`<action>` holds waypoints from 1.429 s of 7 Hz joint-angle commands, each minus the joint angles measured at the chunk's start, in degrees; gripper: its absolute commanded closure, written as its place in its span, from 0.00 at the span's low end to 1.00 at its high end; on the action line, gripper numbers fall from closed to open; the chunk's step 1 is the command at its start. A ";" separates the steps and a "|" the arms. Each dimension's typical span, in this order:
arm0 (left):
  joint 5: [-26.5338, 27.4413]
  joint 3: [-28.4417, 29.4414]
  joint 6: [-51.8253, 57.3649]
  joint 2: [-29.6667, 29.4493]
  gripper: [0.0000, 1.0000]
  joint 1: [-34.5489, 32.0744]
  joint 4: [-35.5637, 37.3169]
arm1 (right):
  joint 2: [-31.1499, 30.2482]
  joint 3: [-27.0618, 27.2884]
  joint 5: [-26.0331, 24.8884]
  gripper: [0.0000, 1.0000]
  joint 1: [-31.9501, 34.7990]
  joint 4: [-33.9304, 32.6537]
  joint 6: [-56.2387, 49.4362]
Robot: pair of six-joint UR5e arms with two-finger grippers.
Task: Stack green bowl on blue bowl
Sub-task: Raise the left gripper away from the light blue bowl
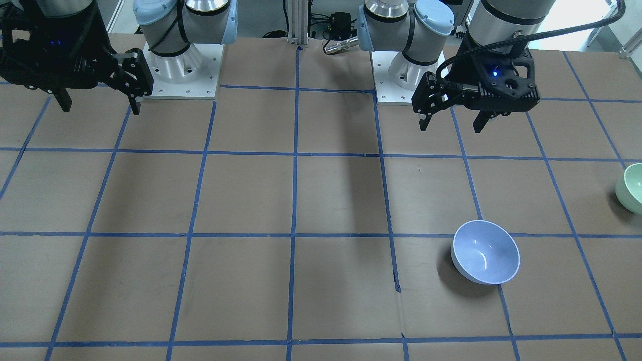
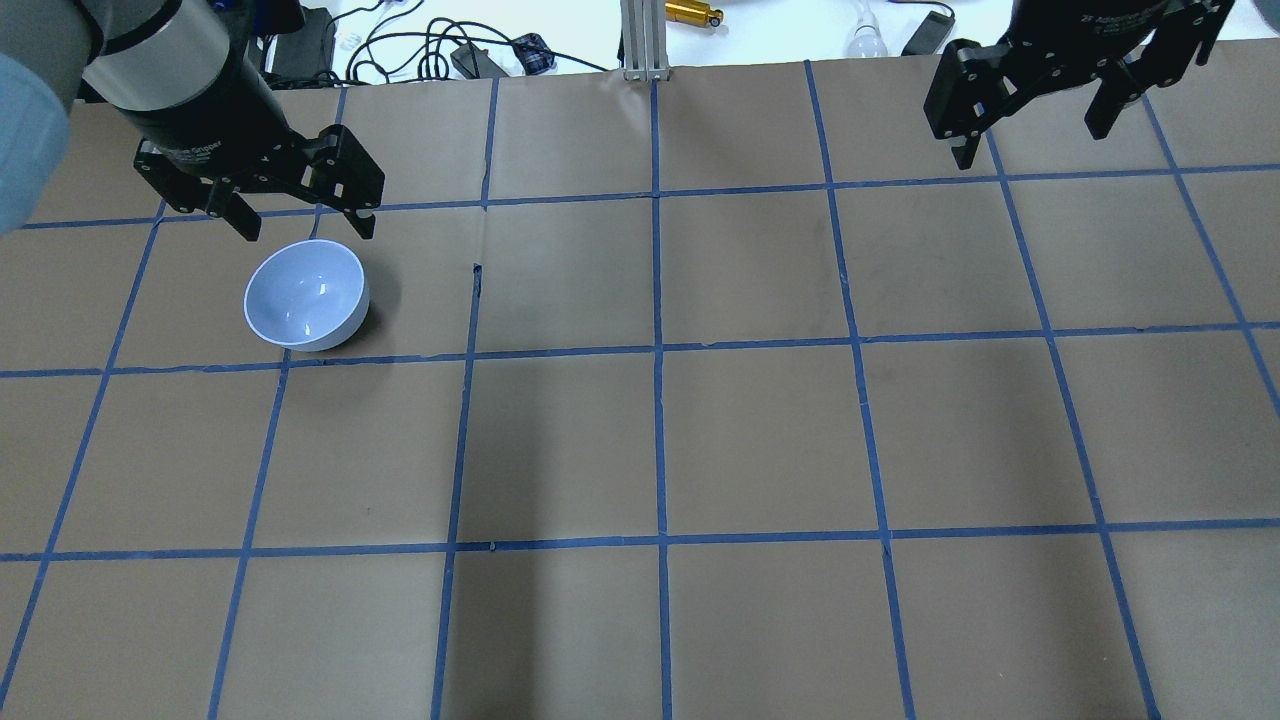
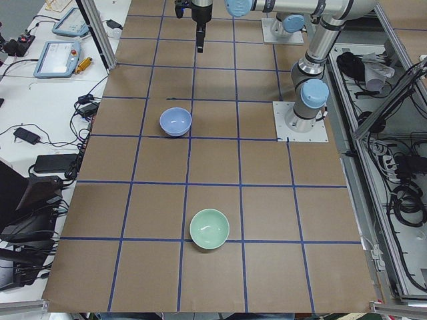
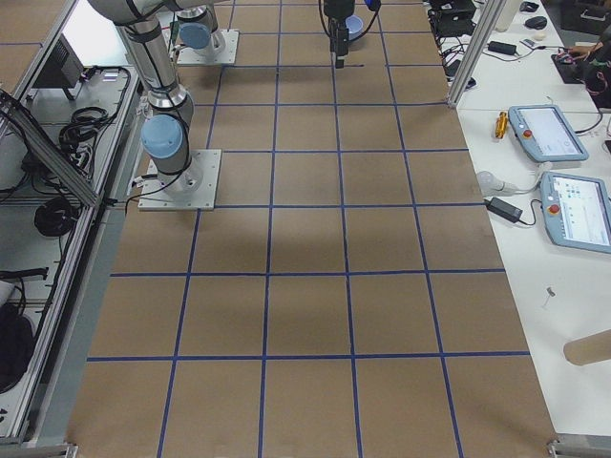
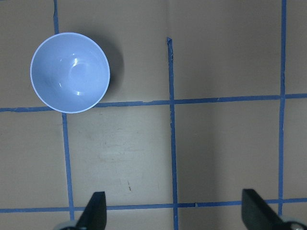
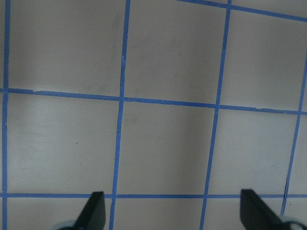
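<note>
The blue bowl [image 1: 485,251] stands upright and empty on the brown paper table; it also shows in the overhead view [image 2: 306,294] and the left wrist view [image 5: 70,72]. The green bowl [image 1: 633,188] stands upright at the table's left end, cut off by the front view's right edge; the exterior left view shows it whole [image 3: 209,228], well apart from the blue bowl [image 3: 175,121]. It is out of the overhead view. My left gripper [image 2: 305,228] is open and empty, raised on the robot's side of the blue bowl. My right gripper [image 2: 1035,140] is open and empty, raised over the far right.
The table [image 2: 660,440] is brown paper with a blue tape grid. The two arm bases [image 1: 183,70] [image 1: 406,75] stand at the robot's edge. Cables and small devices [image 2: 450,50] lie beyond the far edge. A torn tape spot [image 2: 477,275] lies right of the blue bowl.
</note>
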 commanded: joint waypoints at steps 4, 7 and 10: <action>-0.33 -0.07 0.32 1.07 0.00 -0.12 -0.09 | 0.00 0.00 0.00 0.00 0.00 0.00 0.00; -0.77 0.02 0.15 0.89 0.00 -0.03 -0.09 | 0.00 0.00 0.00 0.00 0.00 0.00 0.00; 0.37 -1.29 11.33 1.59 0.00 1.81 -0.88 | 0.00 0.00 0.00 0.00 0.00 0.00 0.00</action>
